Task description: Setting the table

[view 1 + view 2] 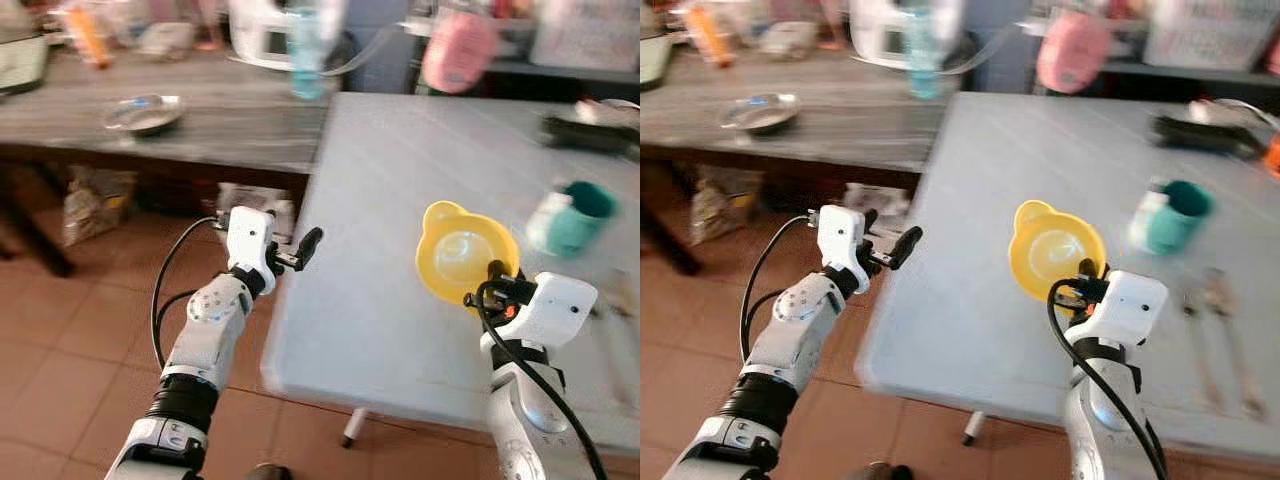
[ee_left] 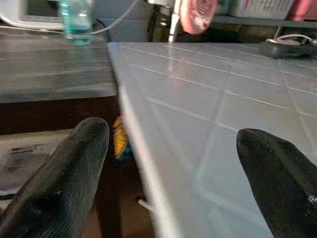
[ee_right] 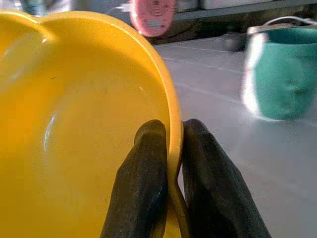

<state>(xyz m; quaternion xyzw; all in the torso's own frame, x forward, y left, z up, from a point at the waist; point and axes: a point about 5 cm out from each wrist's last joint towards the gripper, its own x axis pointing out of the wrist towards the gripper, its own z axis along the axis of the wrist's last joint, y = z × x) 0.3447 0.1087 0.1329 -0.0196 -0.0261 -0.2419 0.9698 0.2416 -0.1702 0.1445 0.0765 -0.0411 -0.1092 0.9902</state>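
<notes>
Grey table [image 1: 400,300], right claw [image 3: 171,148] pinching yellow bowl [image 1: 465,250] rim, left claw [image 1: 305,245] spread

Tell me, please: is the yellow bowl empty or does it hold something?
Empty. The yellow bowl, pinched at its rim by the right claw, shows only bare yellow inside in the head and right wrist views.

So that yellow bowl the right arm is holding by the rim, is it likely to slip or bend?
The yellow bowl looks like thin, glossy plastic, so probably light and fairly stiff. The right gripper pinches only its rim, one finger inside and one outside, so it may swivel or slip if jolted.
</notes>
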